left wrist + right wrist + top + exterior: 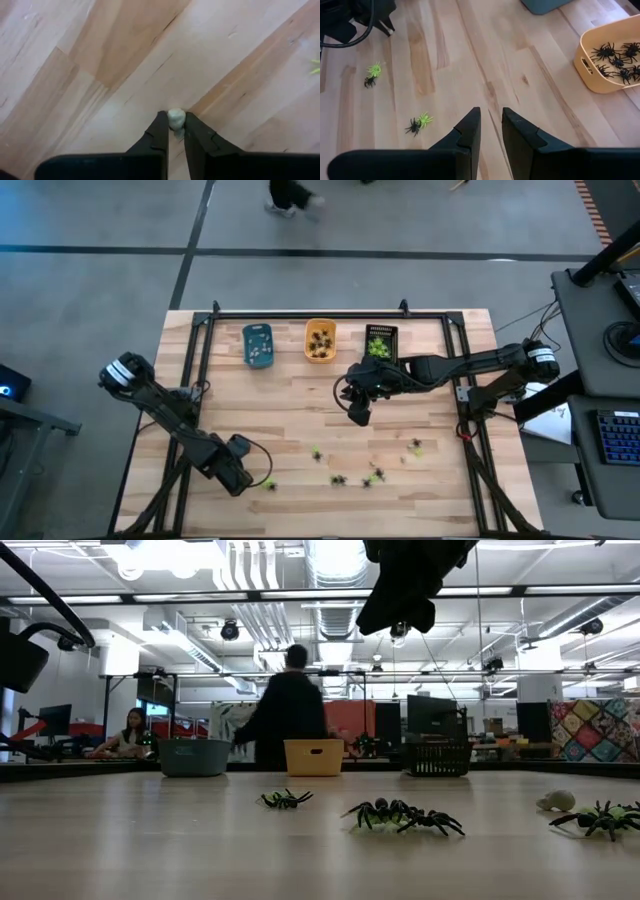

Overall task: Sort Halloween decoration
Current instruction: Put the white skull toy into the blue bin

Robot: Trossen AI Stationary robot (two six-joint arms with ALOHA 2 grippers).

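Note:
The Halloween decoration is small pale figures and tiny plastic spiders. Black and yellow-green ones (372, 476) lie scattered on the wooden table's near half, and a pair (419, 123) shows in the right wrist view. My left gripper (243, 476) points down at the near left and is shut on a small pale whitish figure (176, 116). My right gripper (358, 416) hangs above the table's middle, its fingers (470, 131) a little apart with nothing between them. At the far edge stand a blue tray (258, 345), an orange tray (320, 341) and a black tray (380, 342). My left gripper pinches the pale figure (176, 120) between its two fingertips, at their very ends. The fingers come from above, pointing down at the wood. The figure sits right at the table top; whether it is lifted off, I cannot tell.
A yellow-green spider (268, 483) lies just right of my left gripper. More spiders (415, 446) lie toward the near right, and a pale piece (556, 801) lies among them. A black frame (330, 313) rims the table. A person (288, 710) stands beyond the far edge.

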